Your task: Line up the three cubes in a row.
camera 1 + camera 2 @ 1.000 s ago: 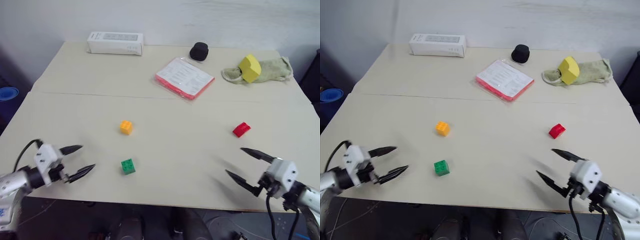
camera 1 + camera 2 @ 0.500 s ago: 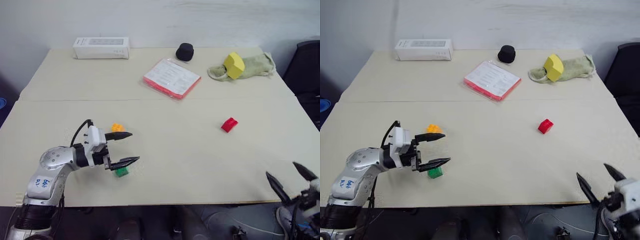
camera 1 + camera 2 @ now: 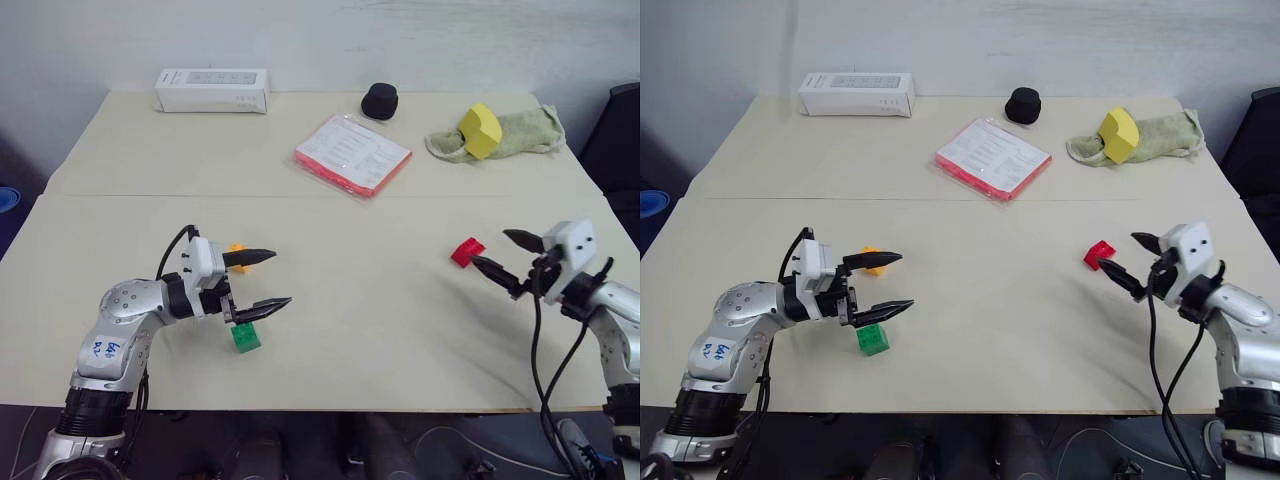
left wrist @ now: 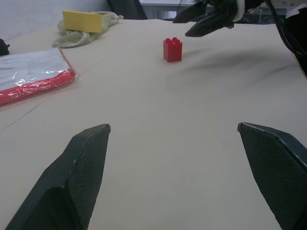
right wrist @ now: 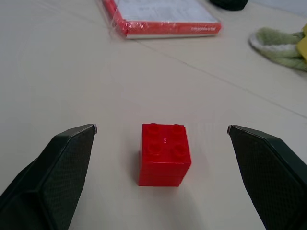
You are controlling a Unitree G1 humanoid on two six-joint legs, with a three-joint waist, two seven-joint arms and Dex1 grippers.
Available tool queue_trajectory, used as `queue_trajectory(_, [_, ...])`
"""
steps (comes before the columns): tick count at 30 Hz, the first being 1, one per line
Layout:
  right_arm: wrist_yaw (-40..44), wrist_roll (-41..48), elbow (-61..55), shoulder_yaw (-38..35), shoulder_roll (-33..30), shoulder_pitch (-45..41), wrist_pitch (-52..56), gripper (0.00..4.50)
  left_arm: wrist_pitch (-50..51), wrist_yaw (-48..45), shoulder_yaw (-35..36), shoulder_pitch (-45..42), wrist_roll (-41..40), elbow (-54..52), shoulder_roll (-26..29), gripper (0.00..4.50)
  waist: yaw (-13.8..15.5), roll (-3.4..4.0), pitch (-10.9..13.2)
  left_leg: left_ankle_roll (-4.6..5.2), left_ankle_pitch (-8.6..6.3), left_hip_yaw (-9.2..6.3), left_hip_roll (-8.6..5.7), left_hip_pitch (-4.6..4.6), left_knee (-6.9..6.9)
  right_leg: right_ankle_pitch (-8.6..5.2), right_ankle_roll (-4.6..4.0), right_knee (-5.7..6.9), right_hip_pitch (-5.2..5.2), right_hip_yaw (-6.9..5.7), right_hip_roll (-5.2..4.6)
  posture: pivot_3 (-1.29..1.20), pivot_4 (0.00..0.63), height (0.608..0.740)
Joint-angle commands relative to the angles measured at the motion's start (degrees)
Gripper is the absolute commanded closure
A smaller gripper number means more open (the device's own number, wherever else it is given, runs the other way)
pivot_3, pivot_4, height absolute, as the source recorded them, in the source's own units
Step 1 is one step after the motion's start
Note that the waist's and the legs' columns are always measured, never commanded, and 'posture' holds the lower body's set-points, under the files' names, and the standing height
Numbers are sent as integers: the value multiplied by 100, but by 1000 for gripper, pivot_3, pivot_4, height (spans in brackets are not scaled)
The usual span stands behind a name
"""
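Observation:
The red cube [image 3: 466,250] sits on the right of the table [image 3: 360,310]. My right gripper [image 3: 490,247] is open just right of it. In the right wrist view the red cube [image 5: 164,153] lies between and a little beyond the fingertips [image 5: 76,143], untouched. On the left, the green cube [image 3: 244,338] lies just below my open left gripper [image 3: 282,278]. The orange-yellow cube [image 3: 237,252] is partly hidden behind the upper finger. Nothing is held. From the left wrist, the red cube [image 4: 172,49] shows far across the table.
At the back are a white box [image 3: 211,90], a black object [image 3: 379,101], a red-edged plastic sleeve of papers [image 3: 352,154], and a yellow foam block [image 3: 481,130] on a green cloth [image 3: 525,130]. A seam crosses the table's middle.
My right gripper has come forward from the table's front edge to beside the red cube. My left gripper moved right to between the orange-yellow and green cubes. The camera shifted too.

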Motion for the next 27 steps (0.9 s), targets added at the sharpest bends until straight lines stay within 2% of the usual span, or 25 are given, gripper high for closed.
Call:
queue_trajectory(1, [-21,-156,490,74,54,-369,-16,0,-122,85,55,92,42,-248,-33,20,2,0,0,1,0,0,-1,0,3,1,1,0,1,0,-2,0,150,740])
queue_trajectory(2, [4,-210,650,132,72,-461,-38,0,-124,99,53,123,39,-272,-34,20,4,0,0,4,0,0,-2,-2,5,1,3,1,1,0,-4,0,150,740])
queue_trajectory(5, [121,-380,1120,292,159,-708,-197,658,-136,109,52,214,40,-322,-24,0,-2,0,0,5,1,-1,-3,-3,6,2,4,1,1,-3,-6,0,150,740])
queue_trajectory(10, [300,-496,1550,357,176,-937,-360,2324,-128,107,66,194,43,-300,0,0,-6,1,0,5,2,0,-2,-4,5,2,4,3,0,-3,-6,0,150,740])
queue_trajectory(12, [672,-506,1578,412,140,-942,-657,2988,-138,92,88,187,46,-265,23,0,-14,1,0,5,2,1,-2,-3,5,2,4,3,0,-2,-5,0,150,740])
queue_trajectory(17, [2118,98,387,574,143,-830,-745,3023,-186,42,117,153,68,-140,73,0,-22,3,1,4,2,1,0,-1,3,2,4,4,-1,-3,-3,0,150,740])
queue_trajectory(21, [3310,-25,-806,1519,-192,-605,-408,3023,-216,14,114,103,88,-38,85,0,1,3,1,3,2,-5,2,0,3,3,5,5,1,-9,-4,0,150,740])
queue_trajectory(23, [3488,-104,-842,1749,-211,-600,-316,3023,-226,19,88,70,106,-8,76,0,4,1,1,3,1,-11,2,-1,4,3,5,2,4,-15,-6,0,150,740])
queue_trajectory(27, [3674,-632,120,2102,-79,-886,-1094,3023,-166,73,88,77,102,-72,61,0,18,1,1,12,-2,-10,-7,-10,13,3,5,1,3,-17,-17,0,150,740])
